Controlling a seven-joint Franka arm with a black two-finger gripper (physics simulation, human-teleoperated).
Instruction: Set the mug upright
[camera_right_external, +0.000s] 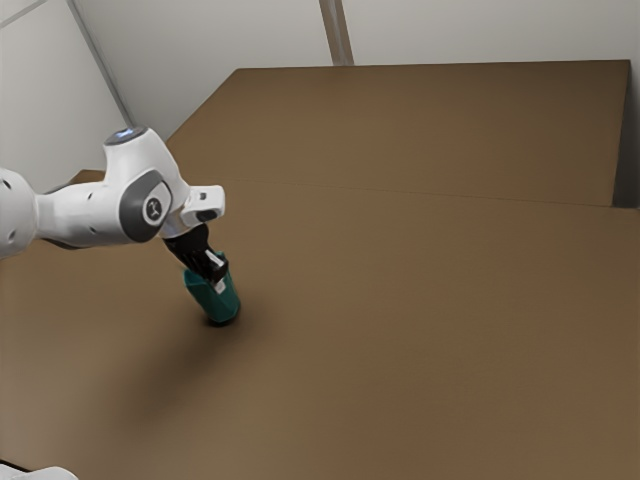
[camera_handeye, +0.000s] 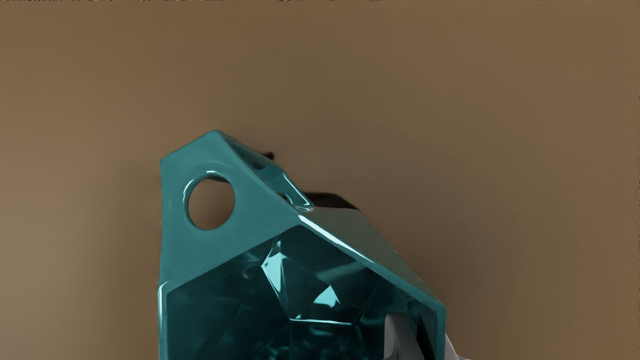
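The mug (camera_right_external: 215, 301) is left of the centre in the exterior view, over the brown table (camera_right_external: 420, 330), its base down and its mouth up. Its long axis slants from upper left to lower right of the frame, but the edge of the wall (camera_right_external: 101, 65) slants in a like way, so I judge the mug near to upright; if the base sits flat, I cannot tell. The claw (camera_right_external: 217, 279) is directly at the mouth end, above the base, and its own line runs almost along this axis. It is closed on the mug's side: one finger (camera_handeye: 401, 337) is inside the mouth, the other (camera_handeye: 451, 348) outside, with only the thin side between. The handle (camera_handeye: 257, 202) points away from this grip. It can be a mug being righted, or one ready for release; the level of the base decides.
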